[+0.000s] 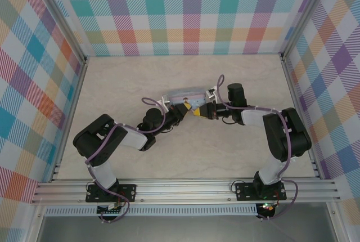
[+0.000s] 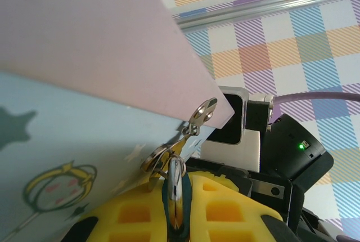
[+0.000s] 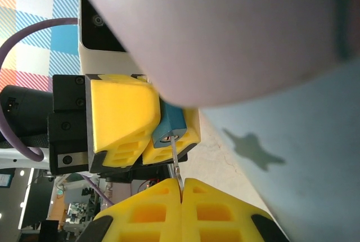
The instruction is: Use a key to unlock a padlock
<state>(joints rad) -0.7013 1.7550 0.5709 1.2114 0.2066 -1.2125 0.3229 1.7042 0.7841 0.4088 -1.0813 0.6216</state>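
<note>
Right claw [image 3: 181, 187] pinches slim metal key [image 3: 175, 160]; padlock [image 3: 171, 122] blocky, blue.

Tin [image 1: 181, 94]: mid-table [image 1: 169, 157], just behind both grippers.
Left gripper [image 1: 183, 108]: in front of the tin, left of the right gripper [image 1: 195, 112], their tips nearly meeting.
Padlock [image 3: 170, 124]: clamped between the left gripper's fingers, at the tin's front edge, with its shackle through the tin's hasp [image 2: 199, 112].
Key [image 3: 176, 166]: pinched between the right gripper's fingers, its tip touching the padlock's keyhole face.
Arm bases: at the table's near edge, well apart, one on each side.
</note>
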